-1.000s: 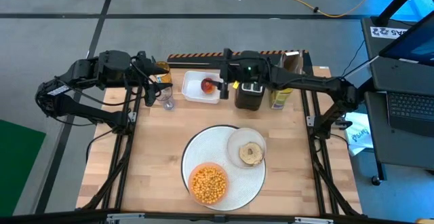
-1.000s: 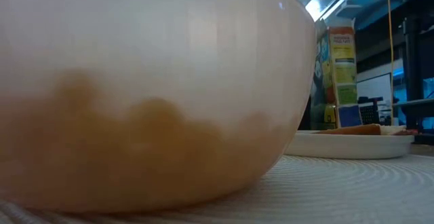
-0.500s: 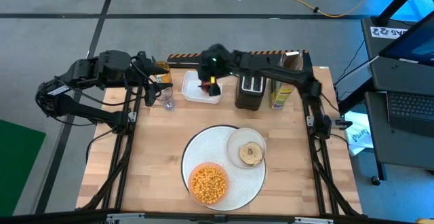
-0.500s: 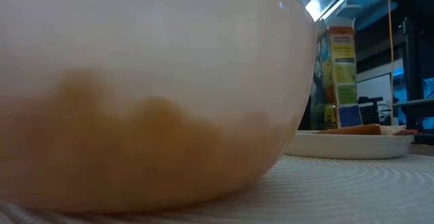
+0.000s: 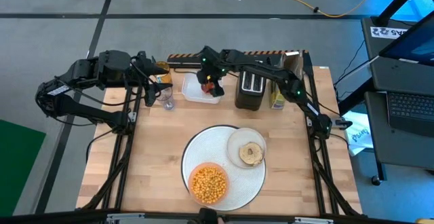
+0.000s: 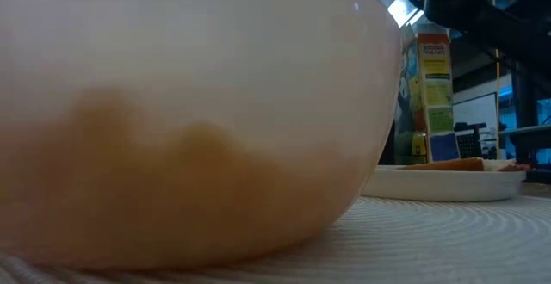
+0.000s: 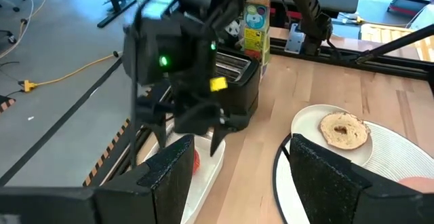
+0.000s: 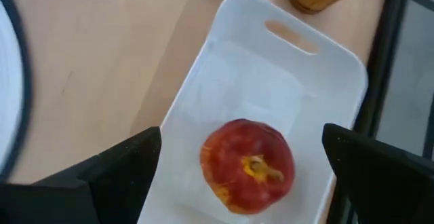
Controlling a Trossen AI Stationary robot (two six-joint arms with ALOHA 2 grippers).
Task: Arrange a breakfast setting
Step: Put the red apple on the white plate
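Note:
The red apple [image 8: 247, 166] lies in the white tray [image 8: 285, 68] at the table's far side; it also shows in the left wrist view [image 7: 195, 159]. My right gripper [image 8: 243, 139] is open and hovers over it, one finger on each side, clear of it; in the high view [image 5: 209, 83] it hides most of the apple. The orange bowl [image 5: 207, 183] of yellow puffs and the small plate [image 5: 239, 139] with the bagel [image 5: 251, 153] sit on the white placemat [image 5: 200, 149]. My left gripper [image 7: 251, 183] is open and empty at the far left. No spoon shows.
The black toaster [image 5: 249, 91] and a cereal box [image 5: 278, 98] stand right of the tray. A small glass [image 5: 167, 104] and an amber jar [image 5: 161, 66] stand left of it. The low view is filled by the bowl's wall [image 6: 172, 120].
My right arm has swung from above the toaster toward the table's left. Its gripper has turned from lying level beside the apple to pointing down over it in the tray. The apple has not moved.

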